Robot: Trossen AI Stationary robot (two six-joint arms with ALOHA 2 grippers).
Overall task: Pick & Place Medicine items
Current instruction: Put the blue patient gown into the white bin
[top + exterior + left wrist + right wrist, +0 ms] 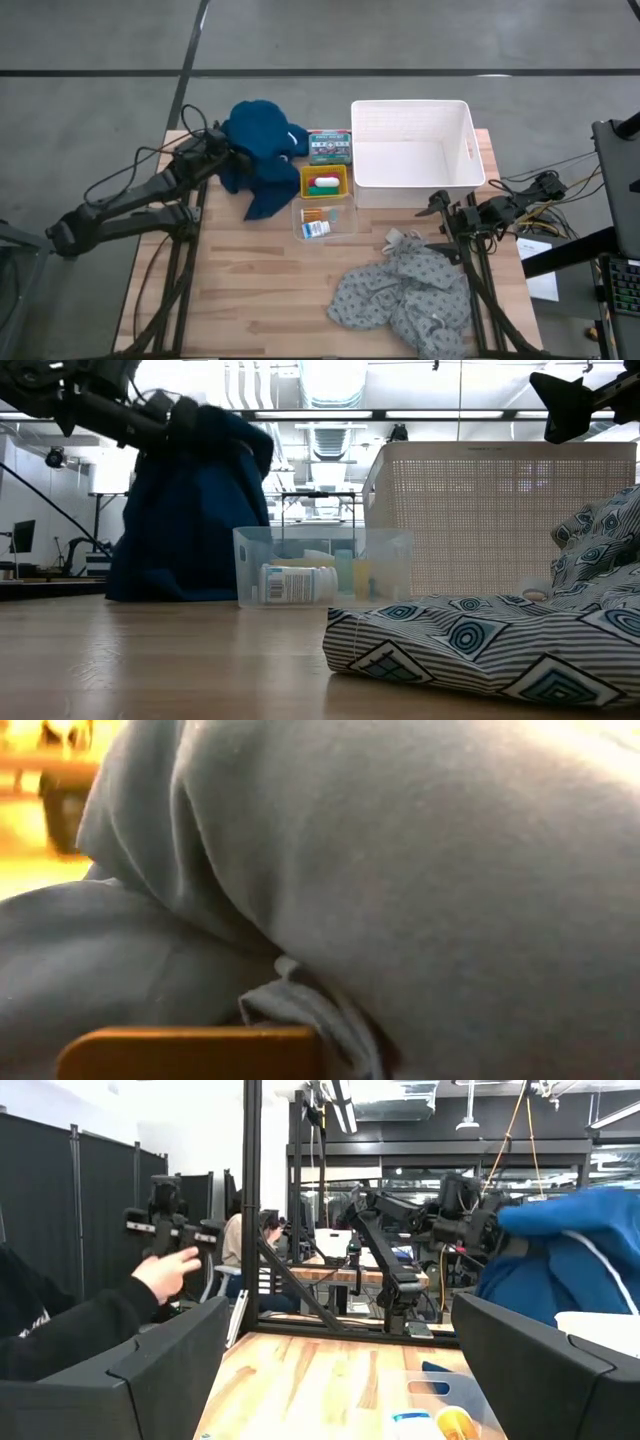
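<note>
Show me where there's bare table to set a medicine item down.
Free: the wood in front of the clear tray, left of the grey dotted cloth, and the strip beside the blue cloth held by the left hand. Crowded: yellow tray, white basket, right hand.

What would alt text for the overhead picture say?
The left gripper is pressed into a blue cloth beside small medicine trays and a white basket. The right gripper waits by a grey cloth.
</note>
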